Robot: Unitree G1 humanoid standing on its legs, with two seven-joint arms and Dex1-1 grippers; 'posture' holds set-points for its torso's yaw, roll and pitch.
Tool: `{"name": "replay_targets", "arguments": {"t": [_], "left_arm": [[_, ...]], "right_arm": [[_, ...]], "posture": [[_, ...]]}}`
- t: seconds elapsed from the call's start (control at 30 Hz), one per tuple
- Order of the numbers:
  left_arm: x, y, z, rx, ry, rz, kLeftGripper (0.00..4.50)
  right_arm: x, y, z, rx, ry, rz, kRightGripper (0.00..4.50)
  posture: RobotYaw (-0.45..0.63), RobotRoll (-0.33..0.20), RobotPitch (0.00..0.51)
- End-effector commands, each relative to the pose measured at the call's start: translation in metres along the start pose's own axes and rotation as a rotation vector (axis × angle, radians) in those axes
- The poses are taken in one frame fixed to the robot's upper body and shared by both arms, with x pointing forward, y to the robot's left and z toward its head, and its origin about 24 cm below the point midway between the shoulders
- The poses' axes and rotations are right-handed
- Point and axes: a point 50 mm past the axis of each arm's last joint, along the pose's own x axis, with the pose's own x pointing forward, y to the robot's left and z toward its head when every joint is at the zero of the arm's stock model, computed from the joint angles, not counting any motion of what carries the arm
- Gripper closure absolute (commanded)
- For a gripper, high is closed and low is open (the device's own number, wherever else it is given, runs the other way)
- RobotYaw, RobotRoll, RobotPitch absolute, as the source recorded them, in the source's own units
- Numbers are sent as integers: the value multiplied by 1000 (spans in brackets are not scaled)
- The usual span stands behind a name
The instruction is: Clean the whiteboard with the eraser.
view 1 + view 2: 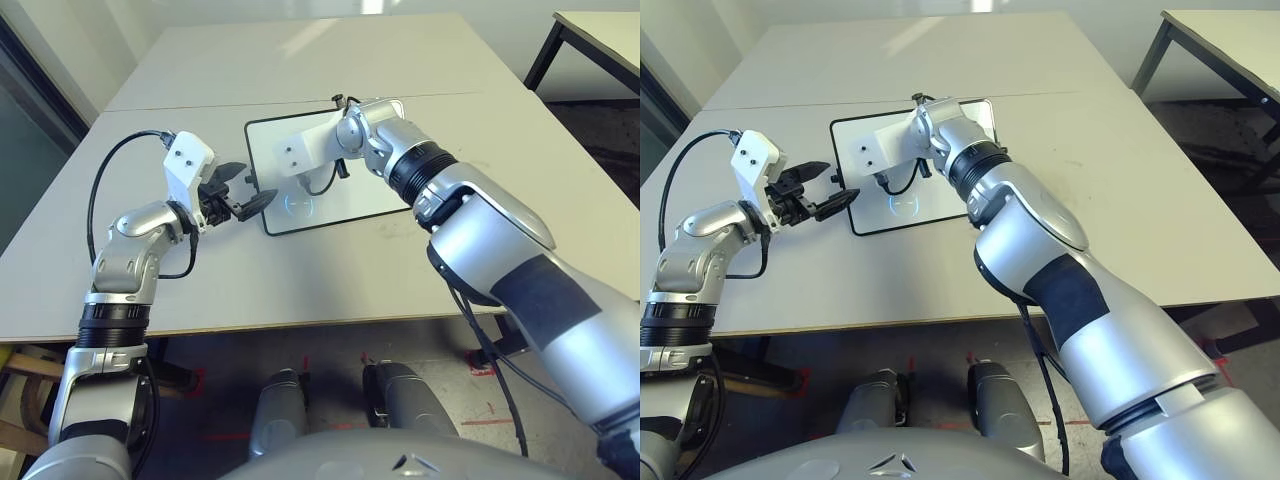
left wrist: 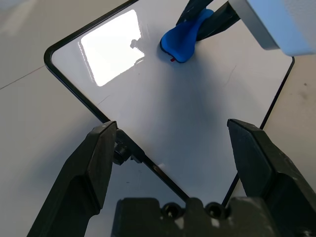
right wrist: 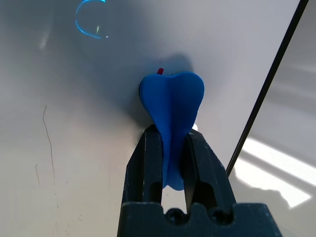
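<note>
The robot's big silver right arm (image 1: pixel 490 225) is near, and it reaches up and over the whiteboard (image 1: pixel 345 205). The silver left arm (image 1: pixel 130 260) is near too, on the other side. Black cables (image 1: pixel 92 200) loop out beside it.

The left gripper (image 1: pixel 262 190) is beside the board's edge. Its two black fingers are wide apart, with nothing between them. A little black knob (image 2: pixel 123 152) sticks out from the board's side there.

The whiteboard lies flat on the pale table (image 1: pixel 330 275). It is shiny white with a thin black edge and round corners. A blue ring of light (image 1: pixel 298 205) shows on it.

The right gripper (image 3: pixel 170 136) is over the board. Its two fingers squeeze the blue eraser (image 3: pixel 173 96) around its thin middle. A bit of red (image 3: pixel 160 71) peeks out by the eraser's wide end.

Farther off, past the right arm, is another table (image 1: pixel 605 35) with dark legs.
</note>
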Motion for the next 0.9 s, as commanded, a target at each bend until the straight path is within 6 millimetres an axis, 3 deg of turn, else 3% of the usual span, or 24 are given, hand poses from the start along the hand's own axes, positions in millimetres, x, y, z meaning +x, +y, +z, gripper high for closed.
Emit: {"name": "replay_targets", "arguments": {"t": [0.03,0.43,0.9], "left_arm": [[3,-7,-2,5,14,-16,0],[6,-9,1,2,13,-21,0],[5,-9,3,6,13,-25,0]], "right_arm": [[-1,-3,11,-31,-23,-18,4116],[3,0,20,-60,-28,-42,4116],[6,11,-12,-120,90,-15,4116]], "posture": [[50,0,61],[53,0,59],[46,0,55]]}}
